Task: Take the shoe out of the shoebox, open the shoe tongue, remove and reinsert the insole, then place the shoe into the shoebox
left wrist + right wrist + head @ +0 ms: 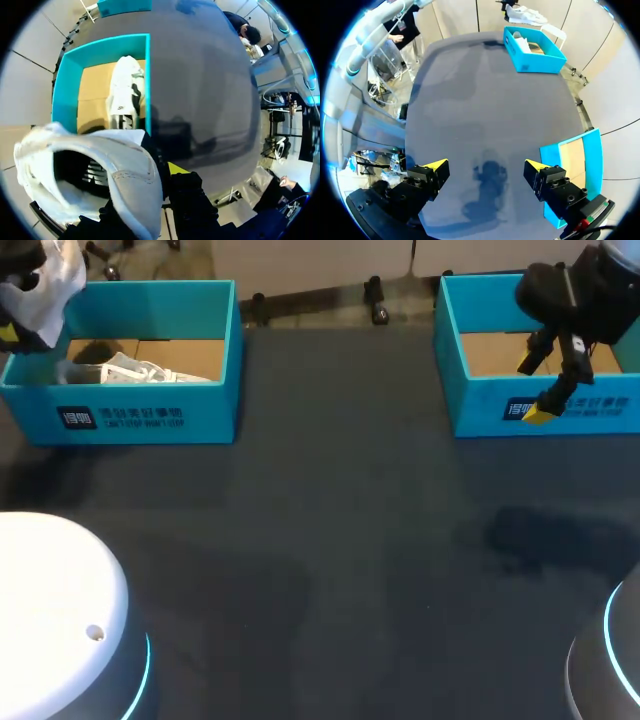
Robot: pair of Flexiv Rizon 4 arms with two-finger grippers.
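While the left gripper (156, 175) clamps the white shoe (115, 175) clear of the shoebox (65, 90) ahead of it, likely for tongue work, the right gripper (486, 165) hangs spread wide, empty.

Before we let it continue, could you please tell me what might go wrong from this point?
The left end effector holds the white shoe by its edge only, above the left shoebox; it could slip and drop onto the second shoe inside. The right end effector, open, hangs high above the table in front of the right shoebox; moving down might clip it.
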